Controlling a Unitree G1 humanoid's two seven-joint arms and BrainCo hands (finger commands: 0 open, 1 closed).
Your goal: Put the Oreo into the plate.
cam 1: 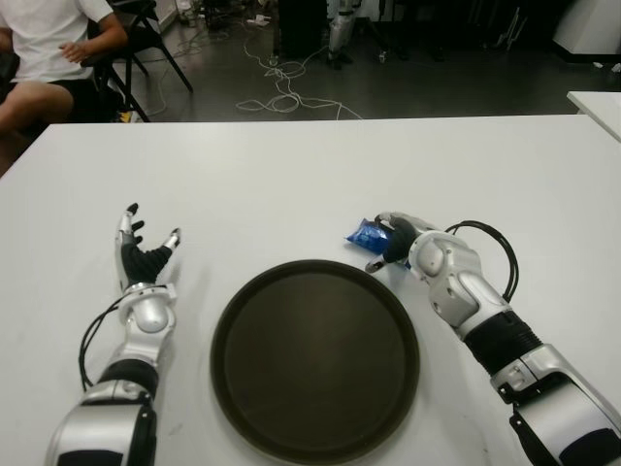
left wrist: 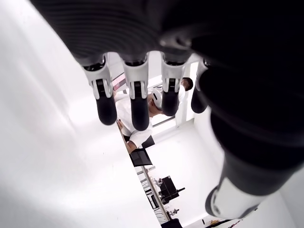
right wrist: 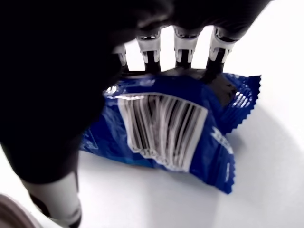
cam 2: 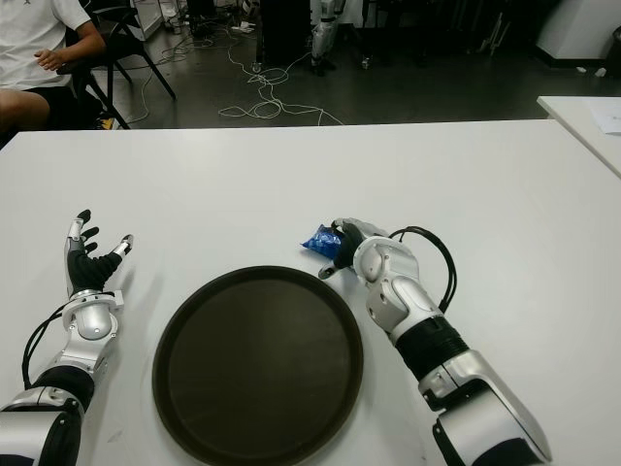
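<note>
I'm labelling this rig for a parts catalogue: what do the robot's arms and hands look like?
Both arms have silver-grey shells with black ribbed joint sections. The left hand and right hand have black palms and silver-and-black segmented fingers with dark rounded tips. A black cable loops beside each forearm, the larger loop by the right one.

The Oreo wrapper was glossy, crinkled foil-like plastic. The plate looked smooth and matt dark. The surface was smooth, matt white. The right robot hand had shiny silver shells and black pads.

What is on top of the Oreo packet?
The right robot hand has its fingers curled over the blue Oreo packet, covering its far edge. Under it, only white table shows.
</note>
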